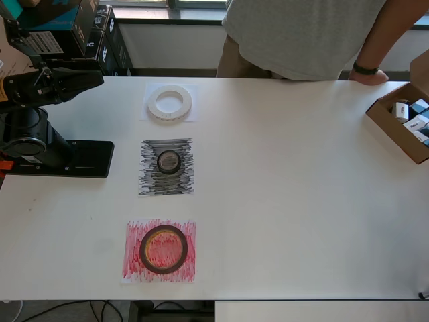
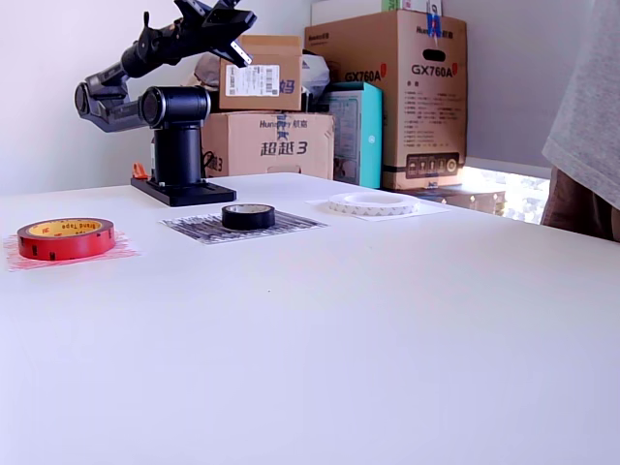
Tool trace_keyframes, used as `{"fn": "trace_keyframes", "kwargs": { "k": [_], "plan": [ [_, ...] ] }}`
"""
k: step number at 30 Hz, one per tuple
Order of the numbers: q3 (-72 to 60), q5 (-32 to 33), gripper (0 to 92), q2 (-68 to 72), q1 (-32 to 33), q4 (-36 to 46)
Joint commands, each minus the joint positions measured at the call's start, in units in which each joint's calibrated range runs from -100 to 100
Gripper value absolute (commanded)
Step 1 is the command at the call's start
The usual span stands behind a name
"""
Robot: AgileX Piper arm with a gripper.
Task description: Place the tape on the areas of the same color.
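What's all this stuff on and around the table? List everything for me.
White tape roll: one, whitish, on the white patch.
Black tape roll: one, small, on the black patch.
Red tape roll: one, largest, on the red patch.
Table: one, white.
Open carton: one, brown, holding small boxes, at the overhead view's right edge.
Cardboard boxes: several, brown and teal, stacked behind the table.
Person: one, grey shirt, at the far edge, hand on the table.
Robot arm: one, black, folded; gripper raised, holding nothing.
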Motion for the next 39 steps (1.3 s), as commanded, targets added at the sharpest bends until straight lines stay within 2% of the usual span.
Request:
{"fn": "trace_keyframes", "kwargs": {
  "k": [1,6,13,21,39],
  "plan": [
    [3.41,-0.39,0.0,0.36,-0.04,-3.10],
    [5.59,-0.39,0.0,0.36,-0.19,-5.56],
    [5.59,0.10,0.0,0.36,0.12,-4.97],
    [5.59,0.26,0.1,0.36,0.04,9.63],
    [5.59,0.34,0.1,0.45,-0.19,10.73]
  ]
}}
